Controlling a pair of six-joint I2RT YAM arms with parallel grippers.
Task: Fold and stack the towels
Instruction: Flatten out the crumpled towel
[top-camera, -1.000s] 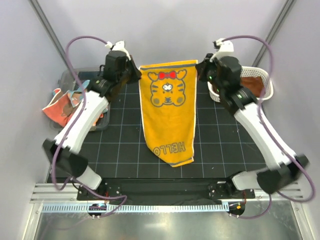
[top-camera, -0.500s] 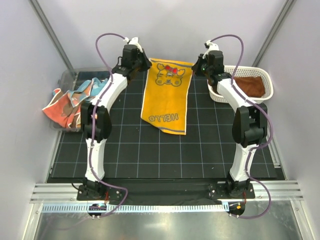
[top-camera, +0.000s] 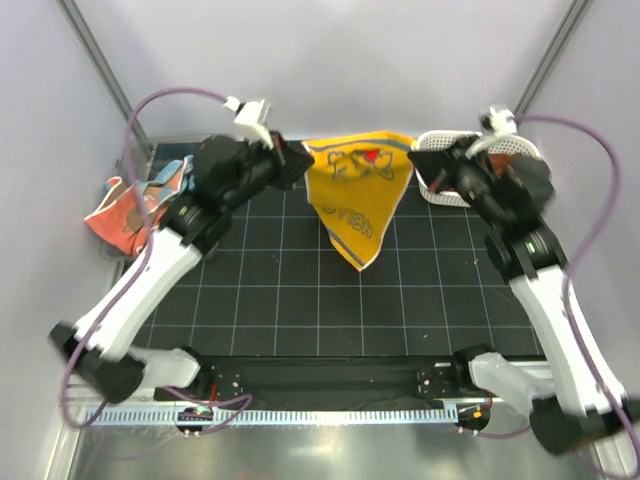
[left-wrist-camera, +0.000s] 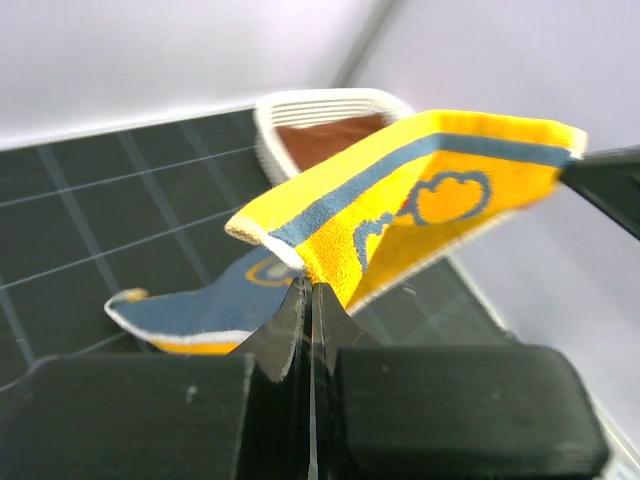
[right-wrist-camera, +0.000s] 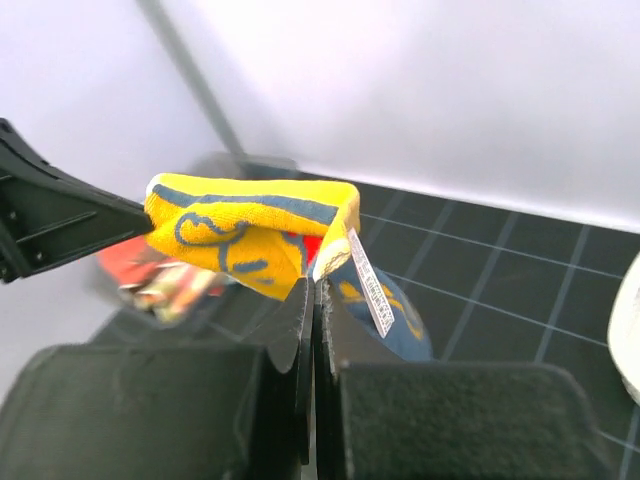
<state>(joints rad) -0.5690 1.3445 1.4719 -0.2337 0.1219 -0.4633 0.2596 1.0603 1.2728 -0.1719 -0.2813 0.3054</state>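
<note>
Now the yellow tiger towel (top-camera: 360, 195), hanging long and flat a second ago, sags to a point above the far side of the black mat (top-camera: 300, 300); the left gripper (left-wrist-camera: 310, 292) and right gripper (right-wrist-camera: 315, 290) each pinch a top corner tightly; the fold itself looks not yet made.

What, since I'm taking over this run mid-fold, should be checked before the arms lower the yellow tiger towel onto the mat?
1. Left gripper jaws shut on one top corner of the yellow tiger towel: ok.
2. Right gripper jaws shut on the other top corner: ok.
3. Towel hanging flat and square: not ok, it drapes to a skewed point.
4. Lower tip off the black mat: cannot tell.
5. Heap of other towels lies apart, at the left: ok.
</note>
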